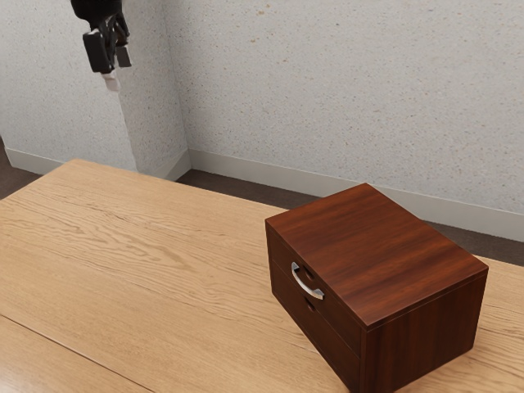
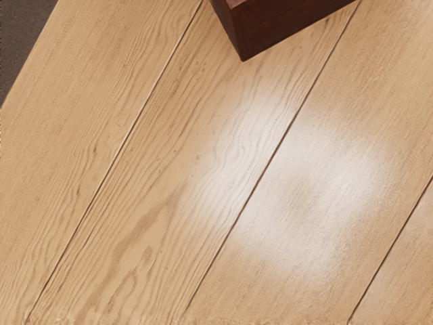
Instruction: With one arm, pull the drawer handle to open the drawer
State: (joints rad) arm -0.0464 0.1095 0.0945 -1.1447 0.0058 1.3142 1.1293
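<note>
Drawer handle (image 1: 307, 282), silver, sits on the closed upper drawer (image 1: 280, 252), pincer (image 1: 110, 78) well apart.

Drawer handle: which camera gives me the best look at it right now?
The exterior view. The silver drawer handle sits in plain sight, unobstructed, on the front of the cabinet. The wrist view looks down at the table and catches one corner of the cabinet.

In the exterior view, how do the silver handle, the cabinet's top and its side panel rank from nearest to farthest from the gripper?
1. The silver handle, on the front toward the exterior view's left, where the gripper hangs high.
2. The cabinet's top, behind that front.
3. The side panel, at the exterior view's right.
</note>
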